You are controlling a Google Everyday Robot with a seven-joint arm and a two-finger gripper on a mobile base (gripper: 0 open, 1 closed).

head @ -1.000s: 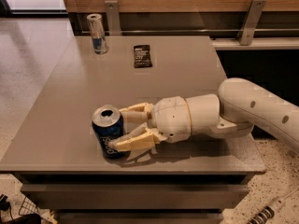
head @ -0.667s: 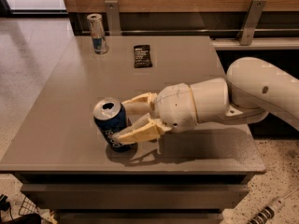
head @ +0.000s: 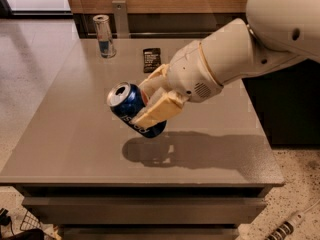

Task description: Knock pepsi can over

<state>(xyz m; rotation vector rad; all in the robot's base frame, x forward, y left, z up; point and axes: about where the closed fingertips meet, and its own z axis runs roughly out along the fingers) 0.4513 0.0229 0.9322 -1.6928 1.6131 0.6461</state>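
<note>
Now up in the air above the middle of the flat grey counter [head: 75, 134]: the cream two-finger pincer [head: 141, 105], clamped on the dark blue aluminium pepsi can [head: 126, 105], with one finger along the can's upper side and the other across its lettered flank. No touching the counter any more. Stood upright on it a second ago, with the pincer closing around it from the right. Since then lifted clear and tipped steeply, silver top turned up and to the left, base pointing down and to the right. Proof of the gap: a dark shadow [head: 165, 151] thrown on the counter straight beneath, separate from the can.

Behind the pincer, reaching in over the counter's right side, the thick white arm [head: 225, 59].

Farther out, at the counter's far left corner, a slim silver-and-blue can [head: 104, 34], upright and well apart from the action. Near the counter's far edge, about mid-width, a small flat black packet [head: 151, 60], lying untouched.

As for the task, judged only half done: tilted, yes, but held rather than toppled. Likely left to do: lower it on its side onto the counter and let go. Some risk of rolling toward the counter's front edge once freed, given the round body.
</note>
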